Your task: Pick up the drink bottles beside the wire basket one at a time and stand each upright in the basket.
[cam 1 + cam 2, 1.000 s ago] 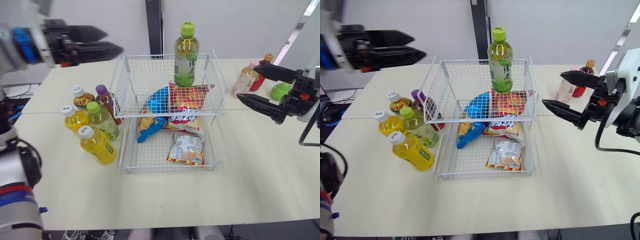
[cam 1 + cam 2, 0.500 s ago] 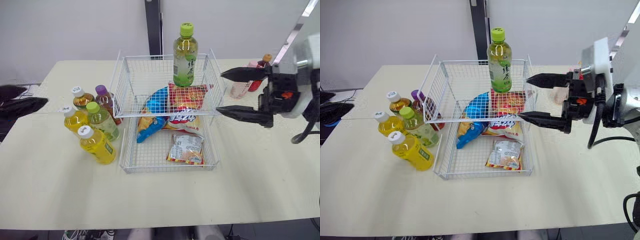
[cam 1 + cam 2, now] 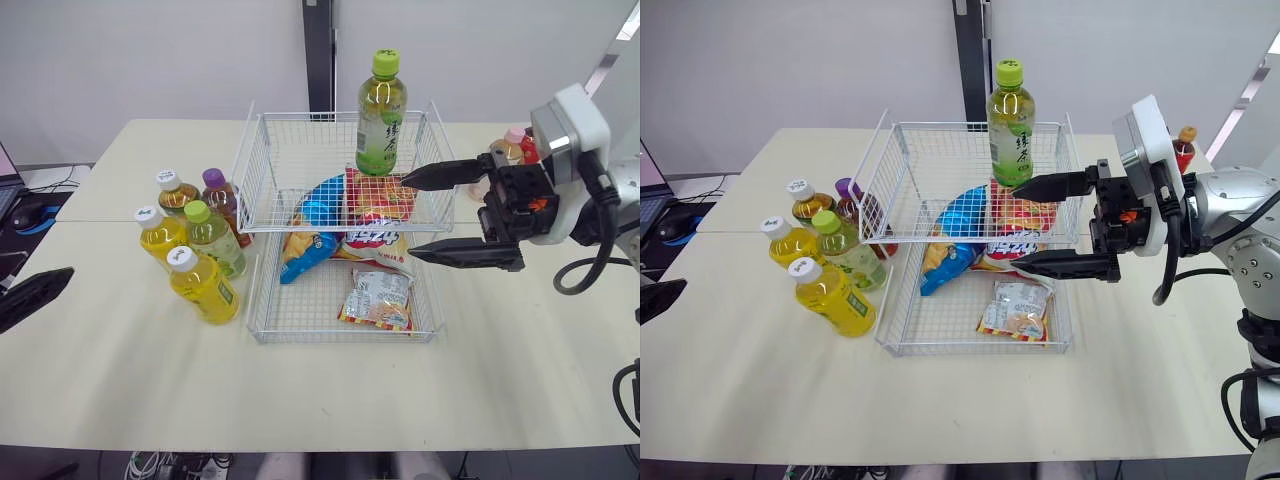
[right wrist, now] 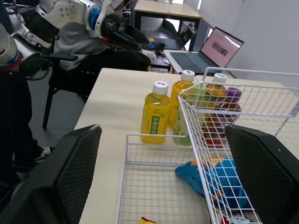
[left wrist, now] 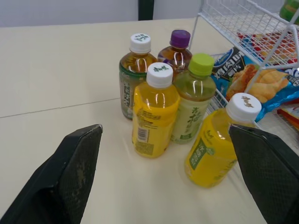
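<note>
A two-tier wire basket [image 3: 262, 338] stands mid-table. A green tea bottle [image 3: 381, 115] stands upright at the back of its upper tier. Several bottles cluster left of the basket: an amber one [image 3: 172, 192], a purple-capped one [image 3: 222, 200], a yellow one [image 3: 157, 232], a green-capped one [image 3: 213, 238] and a front yellow one [image 3: 203, 287]. My right gripper [image 3: 408, 220] is open at the basket's right side, one finger above the upper tier's rim and one below it. My left gripper [image 5: 163, 135] is open, low and well left of the bottle cluster, holding nothing.
Snack bags lie in the lower tier: a blue one [image 3: 308, 230], a red one [image 3: 375, 210] and a small packet [image 3: 377, 298]. A pink-capped bottle [image 3: 508, 147] and a red bottle [image 3: 1183, 148] stand behind my right arm. A laptop [image 4: 223, 45] sits beyond the table's left end.
My right gripper has swung left from the table's right side to the basket's right wall. My left arm has dropped from high at the back left to low at the left edge.
</note>
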Robot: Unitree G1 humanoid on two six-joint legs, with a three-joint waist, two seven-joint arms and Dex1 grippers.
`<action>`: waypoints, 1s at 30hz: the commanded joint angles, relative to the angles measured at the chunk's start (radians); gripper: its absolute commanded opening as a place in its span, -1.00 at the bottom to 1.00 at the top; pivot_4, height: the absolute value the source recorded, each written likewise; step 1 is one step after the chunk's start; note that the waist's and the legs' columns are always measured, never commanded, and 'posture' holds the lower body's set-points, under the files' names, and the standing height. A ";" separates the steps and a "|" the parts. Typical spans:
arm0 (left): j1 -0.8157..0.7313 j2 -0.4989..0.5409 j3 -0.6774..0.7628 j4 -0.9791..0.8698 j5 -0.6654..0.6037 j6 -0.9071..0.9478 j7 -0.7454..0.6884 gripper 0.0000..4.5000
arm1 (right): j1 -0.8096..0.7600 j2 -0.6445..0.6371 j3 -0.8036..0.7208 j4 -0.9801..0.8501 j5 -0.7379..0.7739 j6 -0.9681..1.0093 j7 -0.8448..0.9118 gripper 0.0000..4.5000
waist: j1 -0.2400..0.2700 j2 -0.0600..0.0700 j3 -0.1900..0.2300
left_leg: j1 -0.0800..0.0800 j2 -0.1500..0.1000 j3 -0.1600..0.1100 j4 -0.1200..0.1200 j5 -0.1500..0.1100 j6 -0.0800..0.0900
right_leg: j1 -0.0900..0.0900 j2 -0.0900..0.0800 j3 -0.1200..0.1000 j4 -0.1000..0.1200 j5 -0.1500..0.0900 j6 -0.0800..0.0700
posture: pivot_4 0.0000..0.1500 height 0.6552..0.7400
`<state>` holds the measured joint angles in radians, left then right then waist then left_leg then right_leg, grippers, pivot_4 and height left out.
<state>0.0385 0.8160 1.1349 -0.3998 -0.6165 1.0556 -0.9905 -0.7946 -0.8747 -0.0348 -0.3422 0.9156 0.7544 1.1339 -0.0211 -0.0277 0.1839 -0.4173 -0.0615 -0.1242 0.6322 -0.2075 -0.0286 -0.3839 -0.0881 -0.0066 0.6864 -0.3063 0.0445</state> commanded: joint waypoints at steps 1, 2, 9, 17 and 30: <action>-0.065 -0.066 -0.045 -0.108 -0.039 -0.005 0.174 1.00 | -0.009 -0.001 -0.017 -0.012 -0.004 -0.003 0.011 1.00 | 0.001 0.000 0.000 | 0.000 0.000 0.000 0.000 0.000 0.000 | 0.000 0.001 0.000 -0.001 0.003 0.000 | 1.00 1.00; -0.085 -0.092 -0.061 -0.121 -0.044 -0.001 0.222 1.00 | -0.010 -0.001 -0.018 -0.012 -0.003 0.000 0.013 1.00 | 0.000 0.000 0.000 | 0.000 0.000 0.001 0.000 0.000 0.000 | 0.004 0.001 -0.001 -0.002 0.003 0.001 | 1.00 1.00; -0.187 -0.113 -0.267 -0.107 0.003 -0.026 0.441 1.00 | -0.035 -0.002 -0.016 0.013 -0.019 0.008 0.032 1.00 | -0.006 0.000 0.000 | 0.001 0.001 0.002 -0.002 0.000 0.000 | 0.005 0.003 0.000 -0.004 0.004 0.001 | 1.00 1.00; -0.300 -0.050 -0.436 0.043 0.058 -0.074 0.522 1.00 | -0.044 -0.002 -0.024 0.018 -0.026 0.019 0.032 1.00 | -0.008 0.000 0.000 | 0.000 0.001 0.003 -0.002 0.000 0.000 | 0.005 0.006 0.000 -0.004 0.004 0.001 | 1.00 1.00; -0.368 -0.035 -0.587 0.155 0.102 -0.145 0.537 1.00 | -0.044 -0.003 -0.034 0.012 -0.024 0.030 0.016 1.00 | -0.008 0.000 0.000 | 0.000 0.001 0.003 -0.003 0.000 0.000 | 0.004 0.006 0.000 -0.005 0.004 0.001 | 1.00 1.00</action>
<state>-0.3125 0.7614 0.5471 -0.2347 -0.5221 0.9328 -0.4583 -0.8133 -0.8692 -0.0339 -0.3103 0.8855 0.7869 1.1525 -0.0294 -0.0279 0.1838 -0.4170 -0.0603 -0.1214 0.6293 -0.2075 -0.0286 -0.3795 -0.0827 -0.0064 0.6819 -0.3019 0.0457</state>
